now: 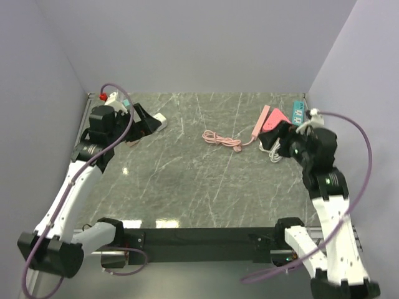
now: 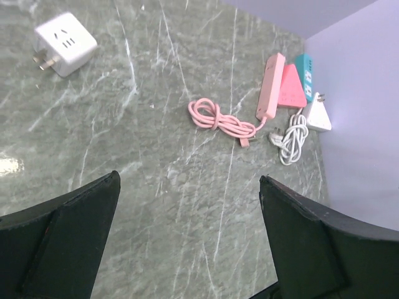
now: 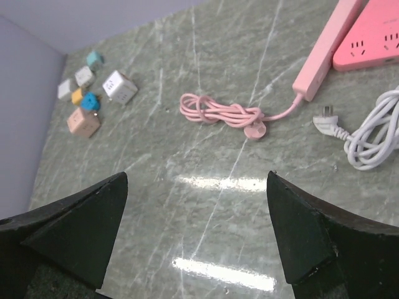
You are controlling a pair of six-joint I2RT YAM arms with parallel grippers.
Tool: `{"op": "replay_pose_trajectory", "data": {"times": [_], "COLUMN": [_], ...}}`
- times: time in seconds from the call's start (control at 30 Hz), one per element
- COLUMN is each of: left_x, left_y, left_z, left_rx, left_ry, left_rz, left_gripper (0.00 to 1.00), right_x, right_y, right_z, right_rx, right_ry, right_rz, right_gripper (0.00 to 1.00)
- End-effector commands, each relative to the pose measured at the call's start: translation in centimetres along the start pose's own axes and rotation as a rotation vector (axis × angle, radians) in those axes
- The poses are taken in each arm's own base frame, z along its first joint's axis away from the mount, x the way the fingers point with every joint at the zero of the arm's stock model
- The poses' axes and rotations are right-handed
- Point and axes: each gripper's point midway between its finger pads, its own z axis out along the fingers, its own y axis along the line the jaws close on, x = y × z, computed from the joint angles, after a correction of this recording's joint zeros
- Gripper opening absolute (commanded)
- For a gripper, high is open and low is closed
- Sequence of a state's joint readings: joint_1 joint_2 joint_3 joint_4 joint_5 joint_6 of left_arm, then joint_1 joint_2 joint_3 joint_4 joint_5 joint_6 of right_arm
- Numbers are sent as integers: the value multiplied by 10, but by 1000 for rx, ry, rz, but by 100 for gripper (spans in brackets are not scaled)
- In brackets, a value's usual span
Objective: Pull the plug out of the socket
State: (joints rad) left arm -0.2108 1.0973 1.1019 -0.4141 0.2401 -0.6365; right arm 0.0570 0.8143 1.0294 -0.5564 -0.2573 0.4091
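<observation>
Both my hands spread, empty.
Left hand (image 2: 188,180) hangs by the white cube plug (image 2: 65,43), prongs bare, likely already free; right hand (image 3: 197,177) near the pink strip (image 3: 324,50).

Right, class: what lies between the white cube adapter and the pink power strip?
The left wrist view shows the coiled pink cord, nearer the pink power strip than the white cube adapter; otherwise bare tabletop.

Left arm (image 1: 65,193), right arm (image 1: 333,215): white link shells, black joints, black bases. Purple cable (image 1: 368,156) loops along each arm. Fingers (image 2: 62,243) matte black, broad, wedge-shaped, blunt-tipped. Small green light (image 1: 293,151) on right arm's wrist.
</observation>
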Motion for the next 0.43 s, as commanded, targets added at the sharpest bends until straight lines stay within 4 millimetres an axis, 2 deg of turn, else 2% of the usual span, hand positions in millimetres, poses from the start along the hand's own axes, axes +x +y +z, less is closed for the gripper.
{"op": "replay_pose_trajectory", "data": {"times": [0.0, 0.03, 0.07, 0.1, 0.13, 0.17, 0.23, 0.27, 0.4], "left_x": [-4, -8, -8, -10, -15, -15, -20, -21, -21], "left_y": [2, -3, -4, -5, -10, -10, -9, -8, 8], "left_z": [-16, -27, -32, -36, -48, -50, -58, -60, -62], "left_rx": [-3, 13, 18, 26, 37, 39, 31, 23, -57], "left_ry": [-61, -91, -107, -127, -166, -176, -216, -220, -245], "left_rz": [51, 64, 72, 78, 86, 93, 93, 88, 68], "left_gripper": [100, 99, 99, 100, 100, 100, 100, 100, 99], "right_x": [5, 4, 8, 7, 7, 13, 18, 15, 19], "right_y": [5, 2, -2, 0, -3, -12, -18, -16, -29], "right_z": [-29, -45, -50, -64, -70, -75, -87, -94, -96], "right_rx": [-27, -11, 3, -1, 16, 59, 96, 102, 172], "right_ry": [-77, -129, -142, -187, -204, -202, -205, -213, -207], "right_rz": [10, 15, 21, 18, 25, 38, 64, 66, 64], "right_gripper": [98, 99, 99, 99, 99, 99, 99, 99, 99]}}
